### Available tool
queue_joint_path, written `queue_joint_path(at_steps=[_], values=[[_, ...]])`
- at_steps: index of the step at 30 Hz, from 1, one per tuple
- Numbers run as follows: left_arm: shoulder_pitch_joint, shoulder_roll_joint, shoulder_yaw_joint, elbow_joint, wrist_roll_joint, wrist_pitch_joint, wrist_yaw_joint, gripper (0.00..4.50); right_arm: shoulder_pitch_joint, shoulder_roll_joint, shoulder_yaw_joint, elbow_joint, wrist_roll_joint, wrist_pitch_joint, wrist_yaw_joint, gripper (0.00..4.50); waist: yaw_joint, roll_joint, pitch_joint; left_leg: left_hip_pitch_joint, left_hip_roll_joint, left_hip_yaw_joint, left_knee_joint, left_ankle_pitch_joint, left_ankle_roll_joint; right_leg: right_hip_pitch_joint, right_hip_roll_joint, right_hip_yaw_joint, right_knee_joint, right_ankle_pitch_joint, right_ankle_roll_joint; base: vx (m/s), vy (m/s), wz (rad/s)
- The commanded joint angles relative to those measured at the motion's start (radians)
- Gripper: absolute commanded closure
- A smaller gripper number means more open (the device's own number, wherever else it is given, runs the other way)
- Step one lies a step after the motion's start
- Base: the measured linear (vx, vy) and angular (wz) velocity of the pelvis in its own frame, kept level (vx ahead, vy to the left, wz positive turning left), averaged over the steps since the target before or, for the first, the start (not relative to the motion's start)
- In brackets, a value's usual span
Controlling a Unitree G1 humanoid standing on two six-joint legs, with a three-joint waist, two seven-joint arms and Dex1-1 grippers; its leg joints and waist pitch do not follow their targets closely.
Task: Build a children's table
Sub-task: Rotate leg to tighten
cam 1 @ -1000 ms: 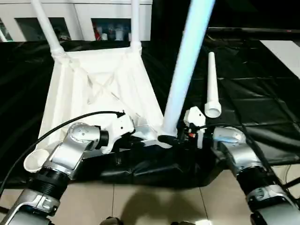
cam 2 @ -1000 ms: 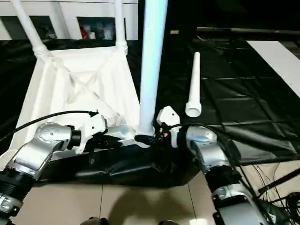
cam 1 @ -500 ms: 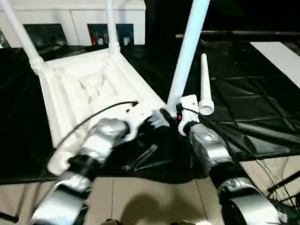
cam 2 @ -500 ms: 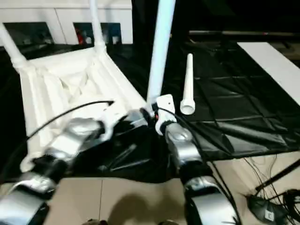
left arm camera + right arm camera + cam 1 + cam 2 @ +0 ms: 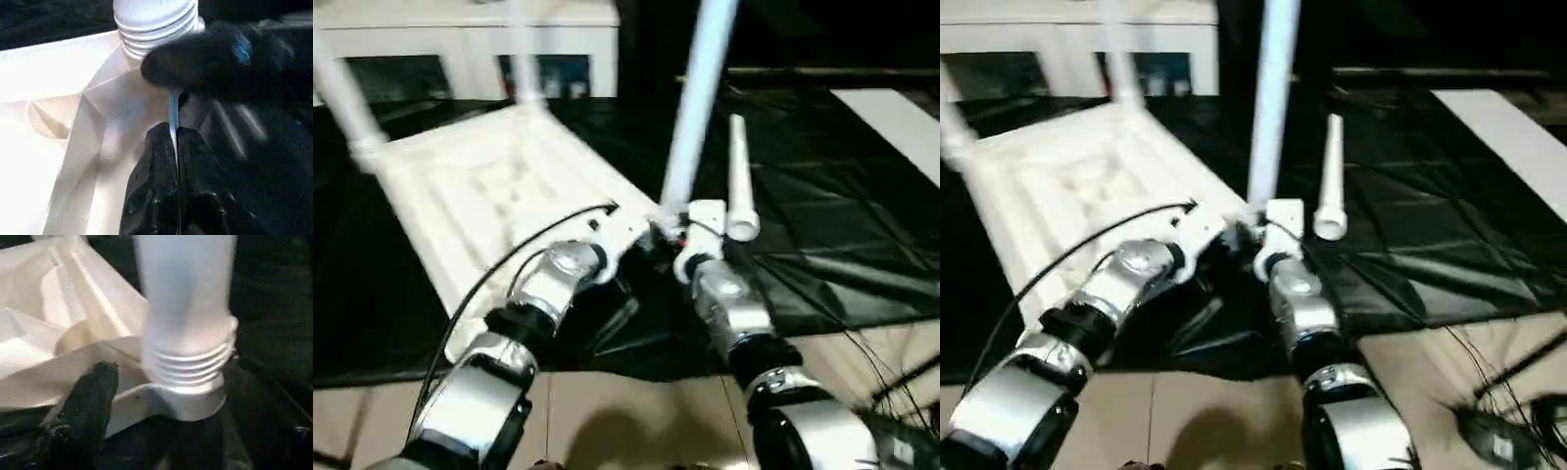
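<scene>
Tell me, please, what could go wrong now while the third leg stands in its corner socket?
The leg leans, and its ribbed end is still exposed above the socket, so it may be only partly seated and could topple. The left pincer is shut on the thin rim; a pull might shift the upturned top.

Your black-sheeted table (image 5: 822, 196) carries the upturned white tabletop (image 5: 480, 196), legs standing from its corners, and one loose leg (image 5: 738, 176) lying just beside it.

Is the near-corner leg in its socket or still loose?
In: the leg's ribbed end sits upright in the tabletop's corner socket.
</scene>
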Motion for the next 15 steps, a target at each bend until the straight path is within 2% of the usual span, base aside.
queue_joint_path(at_steps=[1,2,4,5,6,7,8,9,11,15], values=[[-0.005,-0.018,0.023,0.011,-0.014,-0.077,0.028,4.50,0.019,-0.008,0.027,-0.031,-0.014,0.017,0.008,0.58,0.007,-0.010,-0.065,0.022,0.014,-0.012,-0.068,-0.345,0.013,0.030,-0.039,0.024,-0.089,-0.370,-0.145,0.000,0.000,0.00],[-0.010,-0.020,0.028,0.021,-0.019,-0.106,0.024,4.50,0.032,-0.027,0.041,-0.079,-0.033,0.022,0.002,0.58,0.010,-0.013,-0.063,0.020,0.011,-0.011,-0.067,-0.333,0.015,0.034,-0.036,0.023,-0.090,-0.363,-0.143,0.000,0.000,0.00],[-0.019,-0.022,0.032,0.038,-0.016,-0.169,0.046,4.50,0.063,-0.050,0.053,-0.158,-0.043,0.039,0.012,0.58,0.014,-0.008,-0.068,0.017,0.012,-0.009,-0.066,-0.309,0.023,0.038,-0.037,0.025,-0.085,-0.330,-0.151,0.000,0.000,0.00],[-0.023,-0.028,0.049,0.042,-0.037,-0.196,0.036,4.22,0.087,-0.064,0.061,-0.214,-0.048,0.053,0.024,0.54,0.018,-0.004,-0.073,0.018,0.014,-0.009,-0.064,-0.291,0.025,0.040,-0.035,0.026,-0.082,-0.290,-0.155,0.000,0.000,0.00],[-0.028,-0.034,0.072,0.041,-0.065,-0.201,0.024,4.06,0.107,-0.074,0.066,-0.254,-0.057,0.064,0.036,0.51,0.025,-0.004,-0.078,0.018,0.014,-0.007,-0.060,-0.257,0.029,0.044,-0.034,0.026,-0.076,-0.226,-0.163,0.000,0.000,0.00],[-0.029,-0.035,0.091,0.031,-0.085,-0.205,0.016,4.06,0.118,-0.078,0.068,-0.275,-0.064,0.072,0.037,0.51,0.029,0.000,-0.080,0.016,0.013,-0.006,-0.059,-0.233,0.034,0.046,-0.034,0.026,-0.068,-0.181,-0.181,0.000,0.000,0.00],[-0.029,-0.034,0.097,0.022,-0.092,-0.205,0.016,3.95,0.122,-0.078,0.066,-0.282,-0.064,0.075,0.034,0.51,0.030,-0.001,-0.083,0.015,0.013,-0.006,-0.056,-0.219,0.038,0.048,-0.036,0.026,-0.065,-0.154,-0.192,0.000,0.000,0.00],[-0.029,-0.033,0.103,0.012,-0.098,-0.204,0.016,3.88,0.125,-0.078,0.064,-0.289,-0.065,0.078,0.031,0.51,0.031,0.000,-0.087,0.014,0.015,-0.006,-0.053,-0.184,0.045,0.050,-0.034,0.025,-0.055,-0.082,-0.217,0.000,0.000,0.00],[-0.033,-0.022,0.123,-0.023,-0.102,-0.225,0.056,3.65,0.136,-0.079,0.055,-0.310,-0.061,0.086,0.017,0.51,0.028,0.000,-0.087,0.011,0.015,-0.006,-0.051,-0.158,0.061,0.053,-0.032,0.023,-0.046,-0.018,-0.236,0.000,0.000,0.00],[-0.033,0.044,0.190,-0.145,-0.121,-0.172,0.119,3.44,0.149,-0.088,0.061,-0.325,-0.057,0.124,0.007,0.51,0.027,-0.002,-0.088,0.014,0.014,-0.003,-0.046,-0.134,0.078,0.057,-0.033,0.024,-0.039,0.019,-0.253,0.000,0.000,0.00]])
